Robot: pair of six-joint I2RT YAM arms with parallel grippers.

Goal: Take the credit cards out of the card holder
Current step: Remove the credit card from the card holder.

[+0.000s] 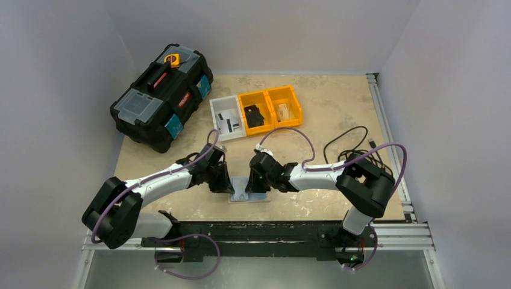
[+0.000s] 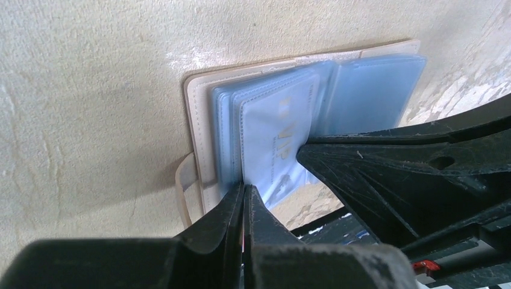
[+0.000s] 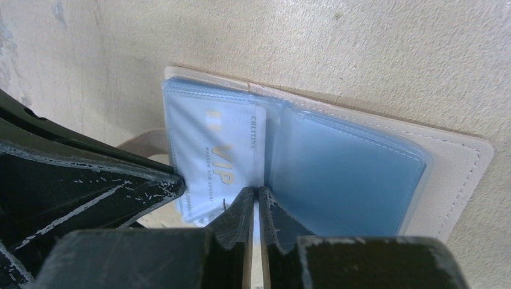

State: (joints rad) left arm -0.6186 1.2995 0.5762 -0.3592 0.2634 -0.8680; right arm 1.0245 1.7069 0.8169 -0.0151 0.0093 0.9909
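The card holder (image 1: 248,192) lies open on the table between both arms, a beige cover (image 3: 458,162) with blue plastic sleeves (image 2: 367,90). A pale credit card (image 3: 226,150) printed "VIP" sits in the left sleeve page, which is lifted off the cover. My left gripper (image 2: 244,188) is shut on the outer edge of that card and its sleeve. My right gripper (image 3: 258,191) is shut on a thin sleeve sheet at the holder's spine, beside the card. The two grippers are nearly touching (image 1: 224,184) (image 1: 258,179). Any other credit cards are hidden in the sleeves.
A black toolbox (image 1: 161,96) stands at the back left. A white bin (image 1: 228,120) and two yellow bins (image 1: 270,108) with small parts stand behind the holder. Black cables (image 1: 355,141) lie at the right. A metal rail (image 1: 385,120) borders the table's right edge.
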